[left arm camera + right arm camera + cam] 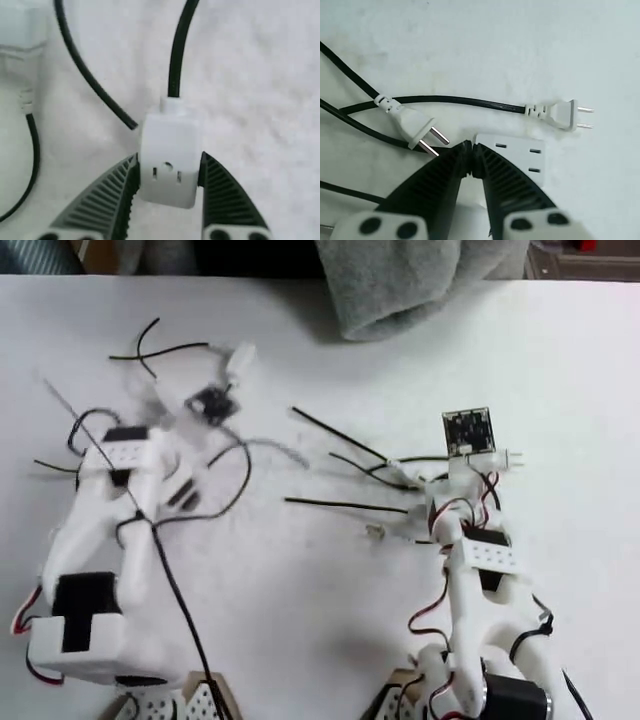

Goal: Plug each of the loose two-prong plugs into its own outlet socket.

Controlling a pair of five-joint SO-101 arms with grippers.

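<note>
My left gripper (168, 165) is shut on a white outlet socket (167, 150), whose face with two slots points toward the camera and whose black cord (177, 45) runs away from it. From above, that socket (238, 362) is a blurred white shape at the middle left. My right gripper (471, 150) is shut, its tips touching at the corner of a white multi-outlet block (520, 150). One white two-prong plug (412, 122) lies just beside the tips. A second plug (560, 114) lies past the block with its prongs pointing right; from above this plug (510, 458) is right of the right gripper (455, 478).
Loose black cords (340, 505) cross the middle of the white table (300, 590). A grey cloth (400, 285) lies at the back edge. Another white piece (20, 30) and a free cord end (127, 122) lie near the held socket.
</note>
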